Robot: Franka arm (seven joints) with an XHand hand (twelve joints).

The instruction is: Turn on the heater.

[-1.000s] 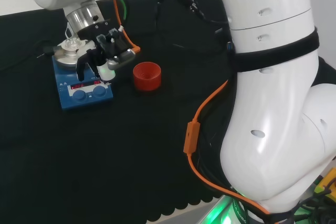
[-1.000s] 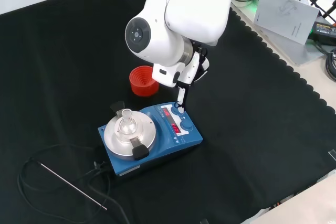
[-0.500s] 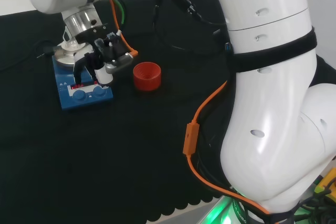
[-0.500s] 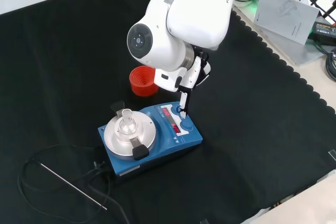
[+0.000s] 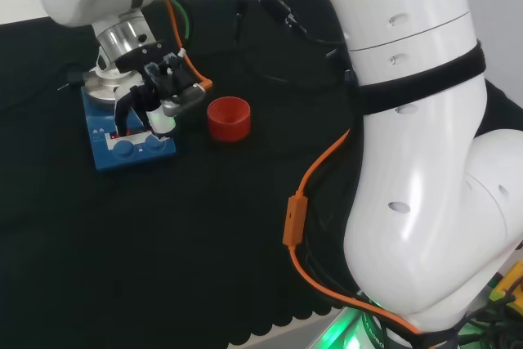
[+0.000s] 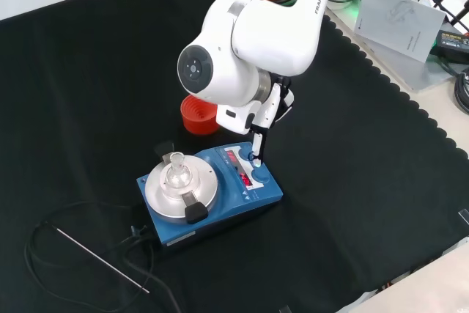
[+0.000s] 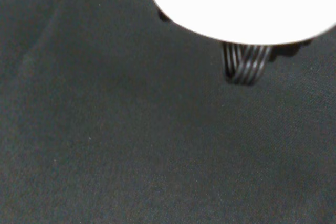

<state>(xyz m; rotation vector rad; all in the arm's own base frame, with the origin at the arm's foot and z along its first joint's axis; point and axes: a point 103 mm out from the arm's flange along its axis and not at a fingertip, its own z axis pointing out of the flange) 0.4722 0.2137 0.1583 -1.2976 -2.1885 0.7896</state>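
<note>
The hand [image 6: 258,135] hangs right above the heater's [image 6: 220,196] control panel by its right edge, one straight finger just above the knobs.

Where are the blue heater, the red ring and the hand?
Blue heater [image 6: 265,190]: front view, blue top beside the knobs.
Red ring [image 5: 228,118]: head view, its outer wall.
Hand [image 6: 259,137]: front view, a finger pointing down.

Red digits on heater [image 6: 245,179] display, unreadable.
</note>
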